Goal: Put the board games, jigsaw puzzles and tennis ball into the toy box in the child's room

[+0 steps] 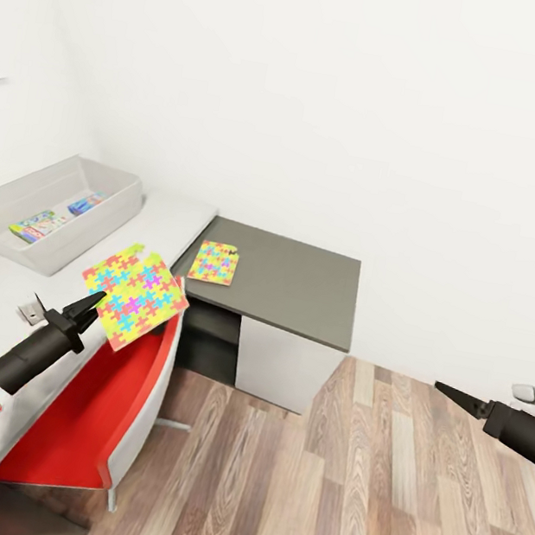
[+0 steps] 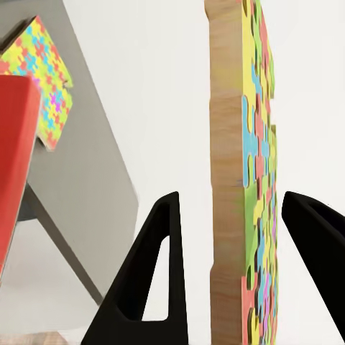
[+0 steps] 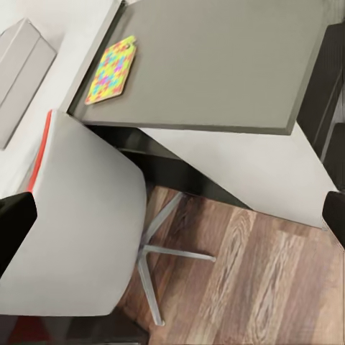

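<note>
My left gripper [image 1: 92,305] is shut on the lower edge of a multicoloured jigsaw puzzle [image 1: 135,295], holding it tilted in the air above the red chair and the table's [image 1: 166,219] front edge. The left wrist view has that puzzle [image 2: 237,180] edge-on between the black fingers [image 2: 164,273]. A second jigsaw puzzle [image 1: 214,262] [image 3: 111,70] lies flat on the low dark grey cabinet [image 1: 299,286]. The pale grey toy box [image 1: 8,244] stands on the table at the far left with two board games [image 1: 40,225] inside. My right gripper [image 1: 446,389] hovers open over the floor. The tennis ball and bed are out of view.
A red chair [image 1: 99,400] with a white shell [image 3: 79,237] is tucked against the table below the held puzzle. Wood-plank floor [image 1: 350,493] spreads to the right. A white wall backs the table and cabinet.
</note>
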Controlling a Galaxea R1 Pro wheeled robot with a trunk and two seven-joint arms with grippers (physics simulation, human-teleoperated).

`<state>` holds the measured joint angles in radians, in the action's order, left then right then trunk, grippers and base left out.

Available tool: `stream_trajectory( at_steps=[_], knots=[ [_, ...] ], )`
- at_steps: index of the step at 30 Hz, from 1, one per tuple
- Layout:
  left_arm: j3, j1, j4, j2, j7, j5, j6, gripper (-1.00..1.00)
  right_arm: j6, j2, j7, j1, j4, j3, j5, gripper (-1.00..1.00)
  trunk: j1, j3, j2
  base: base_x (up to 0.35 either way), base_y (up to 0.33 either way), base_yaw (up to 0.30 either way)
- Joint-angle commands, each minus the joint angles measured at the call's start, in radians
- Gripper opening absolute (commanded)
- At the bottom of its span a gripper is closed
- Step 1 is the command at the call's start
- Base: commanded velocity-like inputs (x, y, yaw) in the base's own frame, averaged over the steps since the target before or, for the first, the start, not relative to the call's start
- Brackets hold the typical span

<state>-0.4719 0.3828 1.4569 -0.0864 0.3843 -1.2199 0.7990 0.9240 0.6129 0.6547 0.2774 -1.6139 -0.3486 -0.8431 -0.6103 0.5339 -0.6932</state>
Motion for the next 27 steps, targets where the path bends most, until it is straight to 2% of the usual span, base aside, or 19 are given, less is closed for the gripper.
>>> stream_trajectory(
  at_steps=[1, 19, 27],
  knots=[
    [-0.002, 0.001, 0.0, 0.0, 0.001, -0.003, 0.007, -1.0, 0.005, 0.0, 0.004, 0.001, 0.0, -0.001, 0.001, 1.0, -0.001, 0.001, -0.001, 0.253, -0.091, -0.005],
    [-0.004, 0.001, 0.002, 0.001, 0.008, -0.003, 0.006, -1.0, 0.003, -0.003, 0.005, 0.0, 0.0, -0.001, 0.001, 1.0, -0.001, 0.001, -0.001, 0.062, -0.02, -0.001],
    [-0.005, 0.001, 0.003, 0.001, 0.017, -0.003, 0.005, -1.0, 0.003, -0.009, 0.005, 0.0, 0.0, -0.001, 0.001, 1.0, -0.001, 0.001, -0.001, 0.205, -0.001, 0.0]
  ],
)
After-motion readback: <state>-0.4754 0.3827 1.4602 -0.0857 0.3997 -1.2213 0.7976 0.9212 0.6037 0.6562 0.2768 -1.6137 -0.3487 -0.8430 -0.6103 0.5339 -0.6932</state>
